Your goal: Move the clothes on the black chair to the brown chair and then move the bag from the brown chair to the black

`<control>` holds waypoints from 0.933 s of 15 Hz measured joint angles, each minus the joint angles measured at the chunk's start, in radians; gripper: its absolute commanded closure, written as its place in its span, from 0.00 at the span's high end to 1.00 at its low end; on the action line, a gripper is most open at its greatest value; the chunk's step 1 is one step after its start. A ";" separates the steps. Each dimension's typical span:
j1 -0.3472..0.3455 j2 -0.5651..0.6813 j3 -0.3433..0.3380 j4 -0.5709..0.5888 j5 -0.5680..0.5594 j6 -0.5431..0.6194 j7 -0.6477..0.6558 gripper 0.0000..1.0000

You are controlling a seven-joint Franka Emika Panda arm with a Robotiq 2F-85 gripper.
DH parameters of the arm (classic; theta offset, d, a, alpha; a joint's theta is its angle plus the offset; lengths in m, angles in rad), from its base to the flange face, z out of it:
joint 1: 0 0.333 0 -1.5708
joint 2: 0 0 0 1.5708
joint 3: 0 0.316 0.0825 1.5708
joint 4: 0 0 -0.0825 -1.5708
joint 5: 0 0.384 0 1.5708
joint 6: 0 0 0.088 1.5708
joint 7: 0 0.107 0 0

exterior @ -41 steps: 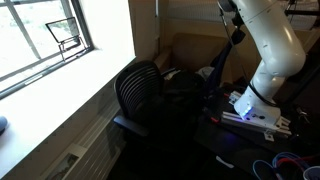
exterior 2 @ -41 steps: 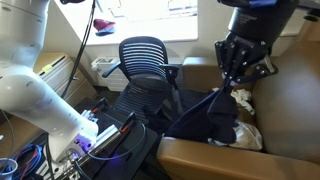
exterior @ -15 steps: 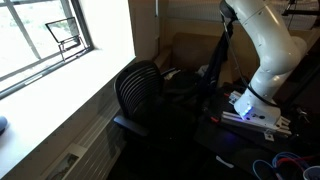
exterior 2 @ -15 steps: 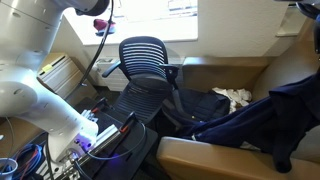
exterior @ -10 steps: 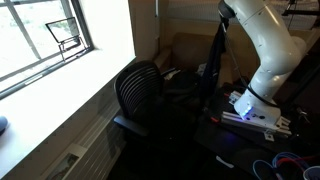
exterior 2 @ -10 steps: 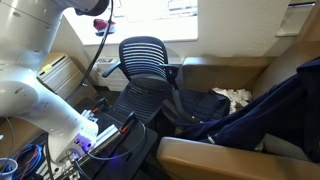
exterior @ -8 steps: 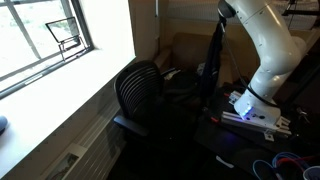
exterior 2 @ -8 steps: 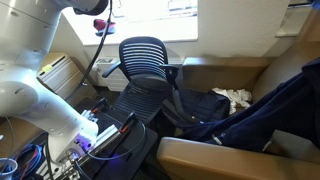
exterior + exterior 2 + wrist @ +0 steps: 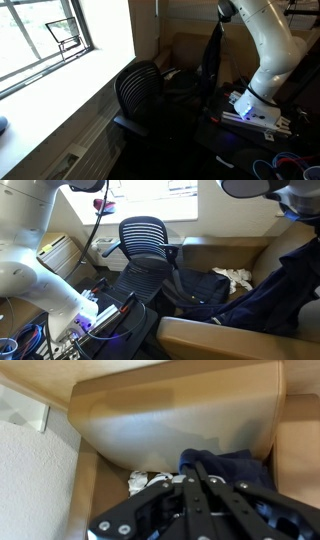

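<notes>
Gripper [image 9: 195, 478] clamped shut on dark garment [image 9: 225, 465]. Moved sideways since a second ago, now hanging over brown chair [image 9: 215, 335], well apart from black chair [image 9: 148, 240]. Probably ready to lower and release. White bundle [image 9: 235, 277] on the seat beyond.

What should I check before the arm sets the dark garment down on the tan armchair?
1. Grip: tool shut on the dark navy fabric garment: ok.
2. Tool over the boxy tan upholstered armchair: ok, the wrist view looks down on its cushion.
3. Garment free of the black ribbed office chair: ok, it hangs apart from it, over the armchair.
4. Landing spot bare: not ok, a white crumpled item lies on the seat.
5. How far the hem hangs above the seat: cannot tell.
</notes>
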 measured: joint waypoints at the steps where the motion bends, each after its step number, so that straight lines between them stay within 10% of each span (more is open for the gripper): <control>1: 0.000 0.001 0.000 0.000 0.000 0.000 -0.001 0.35; 9: 0.000 0.005 -0.019 -0.034 -0.133 -0.410 -0.002 0.92; 10: 0.001 0.005 -0.027 -0.033 -0.152 -0.458 -0.003 0.73; 14: 0.010 0.002 -0.065 -0.024 -0.168 -0.480 -0.003 0.98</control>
